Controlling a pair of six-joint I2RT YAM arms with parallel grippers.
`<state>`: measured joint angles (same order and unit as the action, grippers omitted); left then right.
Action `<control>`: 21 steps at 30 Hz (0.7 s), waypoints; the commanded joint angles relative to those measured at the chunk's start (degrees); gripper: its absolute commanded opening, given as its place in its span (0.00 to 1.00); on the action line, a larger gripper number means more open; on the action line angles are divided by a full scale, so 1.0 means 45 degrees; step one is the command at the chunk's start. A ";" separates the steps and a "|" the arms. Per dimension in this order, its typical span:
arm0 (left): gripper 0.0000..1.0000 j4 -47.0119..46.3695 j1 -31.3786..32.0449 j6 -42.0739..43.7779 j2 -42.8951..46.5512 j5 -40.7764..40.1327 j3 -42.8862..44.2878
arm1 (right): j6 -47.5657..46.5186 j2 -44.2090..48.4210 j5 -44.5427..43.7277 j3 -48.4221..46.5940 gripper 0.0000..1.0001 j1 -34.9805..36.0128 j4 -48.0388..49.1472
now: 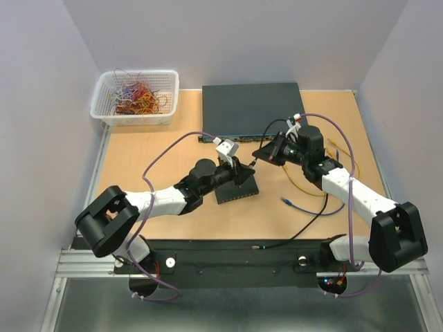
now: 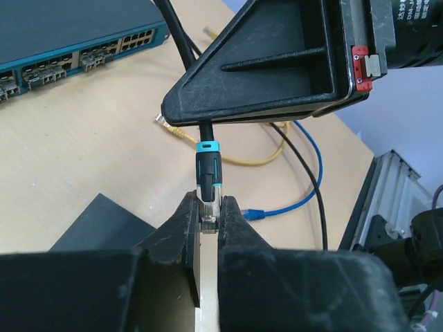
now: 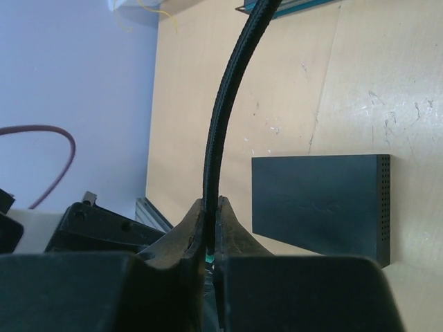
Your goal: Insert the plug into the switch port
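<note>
The left gripper [image 2: 210, 220] pinches the clear tip of the black, teal-banded plastic plug [image 2: 208, 166], upright between its fingers. The right gripper [image 3: 211, 218] clamps its springy black cable [image 3: 225, 104] just beyond. Light, rigid, probably fragile latch: grip the boot.

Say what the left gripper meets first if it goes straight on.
Probably the right gripper, which holds the black cable just beyond the plug pinched in the left gripper; how near it is I cannot judge from these views.
</note>
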<state>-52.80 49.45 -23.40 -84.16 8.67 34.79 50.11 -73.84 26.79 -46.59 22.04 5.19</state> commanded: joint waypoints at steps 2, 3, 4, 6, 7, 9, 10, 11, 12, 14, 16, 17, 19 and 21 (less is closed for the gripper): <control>0.00 0.2934 0.0046 0.2596 0.1608 -0.0168 0.1565 | -0.1909 0.0472 0.2048 -0.0075 0.12 0.0063 0.0468; 0.00 0.2943 0.0046 0.2873 0.1612 -0.0168 0.1663 | -0.2225 0.0472 0.2055 -0.0077 0.19 0.0063 0.0390; 0.00 0.3678 0.0046 0.3049 0.1748 -0.0033 0.1722 | -0.2519 0.0453 0.2636 -0.0347 0.28 0.0063 0.0293; 0.00 0.4636 0.0046 0.3400 0.2158 0.0279 0.1859 | -0.3298 0.0666 0.3495 -0.0661 0.67 0.0063 0.0272; 0.00 0.4932 0.0046 0.3480 0.2275 0.0397 0.1898 | -0.3535 0.0803 0.3675 -0.0663 0.73 0.0063 0.0272; 0.00 0.6162 0.0046 0.3539 0.2685 0.0437 0.2113 | -0.4452 0.1349 0.4397 -0.0935 0.87 0.0063 0.0233; 0.00 0.6611 0.0046 0.3423 0.2822 0.0321 0.2210 | -0.4803 0.1564 0.4728 -0.1033 0.89 0.0063 0.0175; 0.00 0.7040 0.0007 0.3287 0.3152 0.0243 0.2289 | -0.5464 0.1817 0.5041 -0.1266 0.89 0.0063 0.0078; 0.00 0.7470 0.0026 0.3131 0.3329 0.0300 0.2367 | -0.5683 0.2071 0.5256 -0.1384 0.90 0.0063 0.0077; 0.00 0.8507 0.0007 0.2487 0.3934 0.0767 0.2524 | -0.5977 0.2678 0.5628 -0.1949 0.90 0.0063 0.0135; 0.00 0.9191 0.0007 0.2038 0.4442 0.1526 0.2388 | -0.6407 0.2777 0.6427 -0.2612 0.89 0.0063 0.0174; 0.00 0.9367 0.0007 0.1610 0.5044 0.1802 0.2271 | -0.6660 0.2719 0.6817 -0.3370 0.82 0.0063 0.0155; 0.00 1.0145 0.0007 0.1275 0.5710 0.2503 0.2231 | -0.6915 0.2466 0.8295 -0.3941 0.82 0.0063 0.0136; 0.00 1.1023 0.0007 0.0903 0.6726 0.2935 0.2386 | -0.7150 0.2193 0.9877 -0.4662 0.81 0.0063 0.0136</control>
<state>-10.37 49.47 -15.42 -61.43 15.16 43.33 22.98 -62.70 56.03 -61.82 21.87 4.45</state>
